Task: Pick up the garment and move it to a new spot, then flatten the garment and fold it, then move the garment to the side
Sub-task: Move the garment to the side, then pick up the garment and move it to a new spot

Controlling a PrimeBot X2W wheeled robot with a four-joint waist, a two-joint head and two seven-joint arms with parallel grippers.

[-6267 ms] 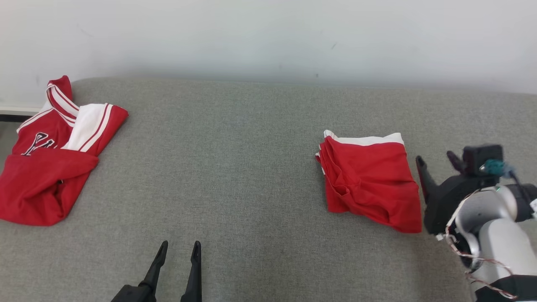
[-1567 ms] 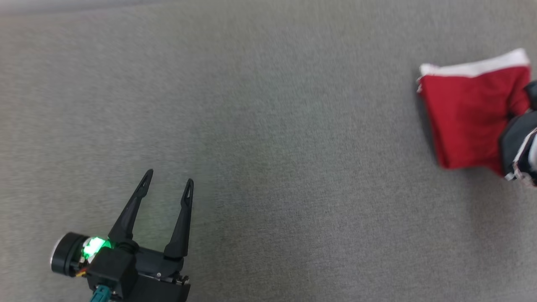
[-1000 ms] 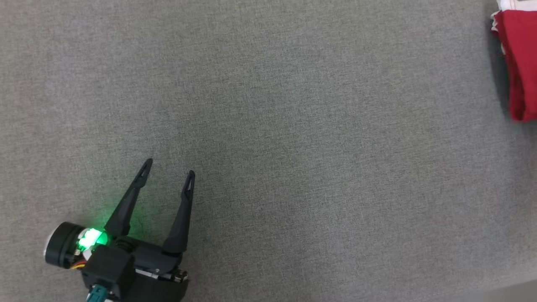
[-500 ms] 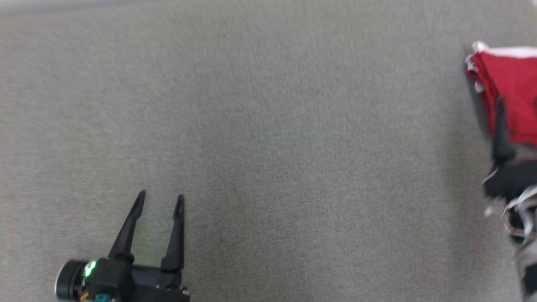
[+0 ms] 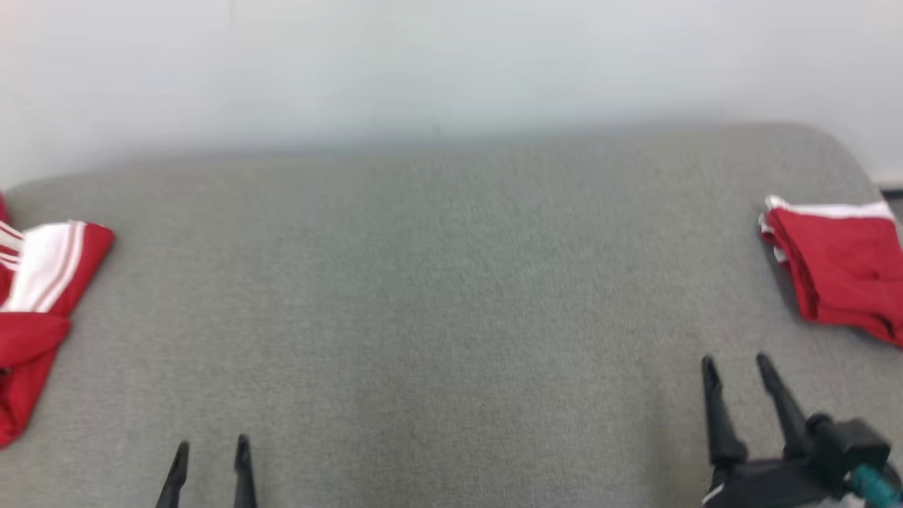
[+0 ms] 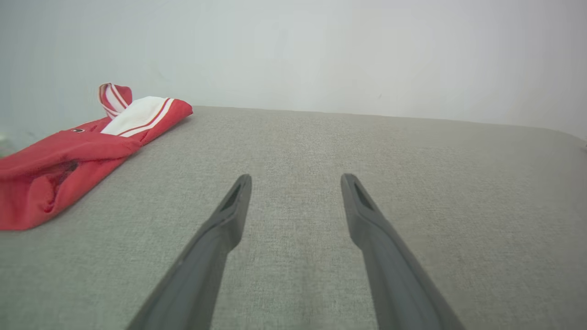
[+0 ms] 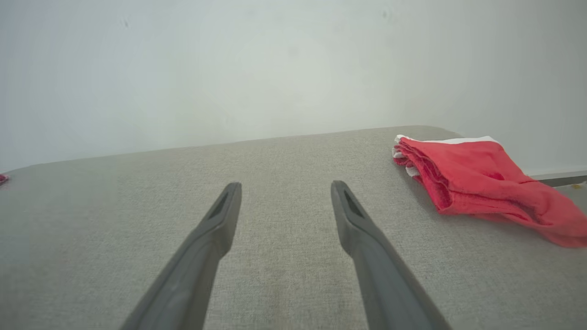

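Garment (image 5: 839, 268) now freed, lying rightward; right jaws withdrawn; both pairs open.

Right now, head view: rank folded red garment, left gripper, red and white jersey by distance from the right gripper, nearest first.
From the right gripper:
1. folded red garment, just ahead, right side.
2. left gripper, lower left.
3. red and white jersey, far left edge.

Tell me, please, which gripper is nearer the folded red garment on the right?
Right. The right gripper, jaws open, sits just in front of the folded garment; the left gripper is far across the grey surface.
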